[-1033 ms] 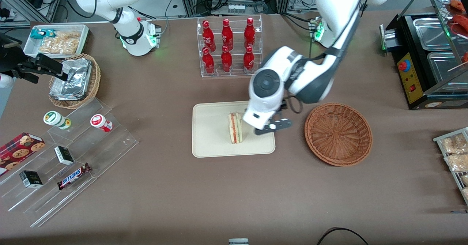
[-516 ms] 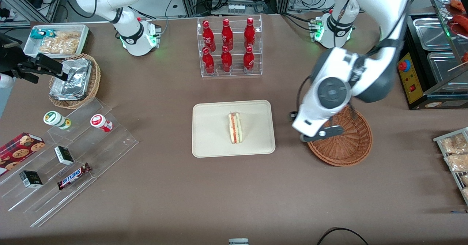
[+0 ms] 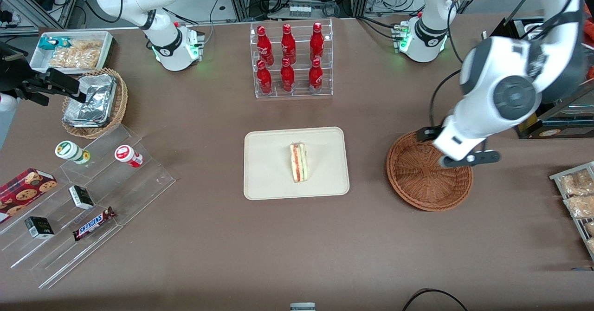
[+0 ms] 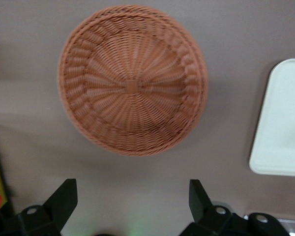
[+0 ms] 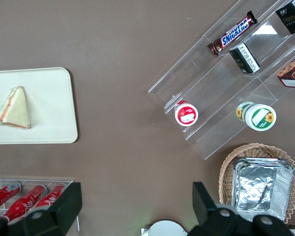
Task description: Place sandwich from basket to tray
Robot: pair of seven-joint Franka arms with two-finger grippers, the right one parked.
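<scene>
A brown matte desk [image 3: 213, 250] fills the front view, with cable clutter and equipment racks along the upper edge of the frame. At mid-frame lies one cream tray [image 3: 269, 171], flat with rounded corners and a low rim. On it sits the single sandwich [image 3: 298, 163], a pale white-bread wedge showing a red stripe and yellowish-green layers on its cut face, standing on edge near the tray's middle. To the middle right of the frame is one reddish-brown wicker basket [image 3: 429, 181], round and shallow, with nothing in it. The hand [image 3: 468, 158] hangs above the basket's upper right rim; the wrist view shows its two dark fingers [image 4: 64, 199] spread wide apart and holding nothing. In the upper middle a clear rack holds six red bottles [image 3: 287, 58]. At the left edge a lighter basket carries foil packets [image 3: 90, 100], and a stepped clear stand [image 3: 93, 209] bears two small round tubs, two dark little boxes and one Snickers bar [image 3: 94, 223].
</scene>
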